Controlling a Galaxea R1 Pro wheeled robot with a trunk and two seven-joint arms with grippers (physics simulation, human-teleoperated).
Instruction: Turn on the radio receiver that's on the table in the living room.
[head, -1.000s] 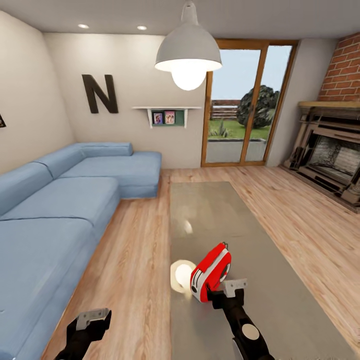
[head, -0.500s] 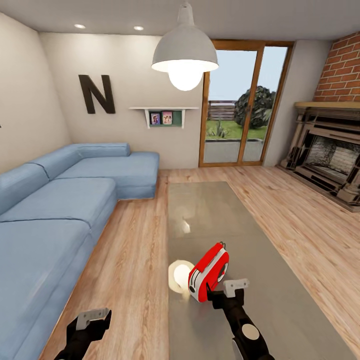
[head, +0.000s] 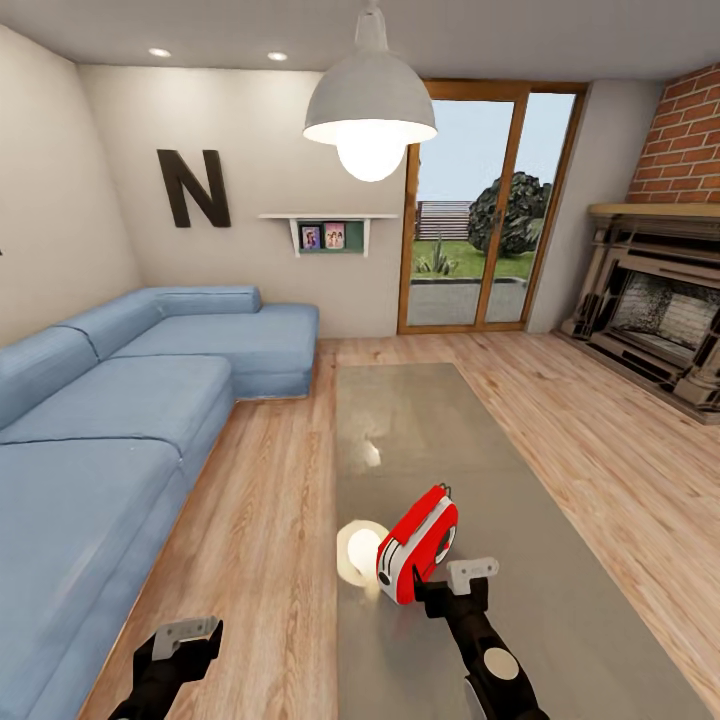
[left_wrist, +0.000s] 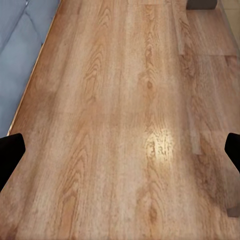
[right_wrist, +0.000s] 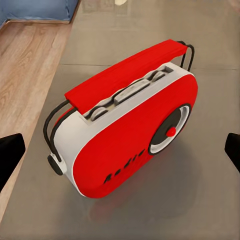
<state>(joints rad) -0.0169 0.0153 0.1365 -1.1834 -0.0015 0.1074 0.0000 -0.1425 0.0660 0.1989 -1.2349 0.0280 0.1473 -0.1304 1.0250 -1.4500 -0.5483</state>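
The red radio receiver (head: 418, 543) with white trim stands upright on the glossy grey table (head: 450, 440), near its left front edge. My right gripper (head: 452, 588) hovers just in front of the radio, open, apart from it. In the right wrist view the radio (right_wrist: 135, 130) sits between the two spread fingertips (right_wrist: 10, 156), its round dial (right_wrist: 170, 131) and top buttons showing, its wire handle looping at both ends. My left gripper (head: 185, 640) is low at the left over the plank floor (left_wrist: 120, 100), open with nothing in it.
A blue sectional sofa (head: 100, 420) runs along the left. The brick fireplace (head: 660, 310) stands at the right, glass doors (head: 480, 220) at the back. A white pendant lamp (head: 370, 100) hangs above the table; its bright reflection (head: 358, 550) lies beside the radio.
The whole picture shifted slightly a second ago, so the camera moved. Since half a second ago nothing has changed; radio and both arms hold their places.
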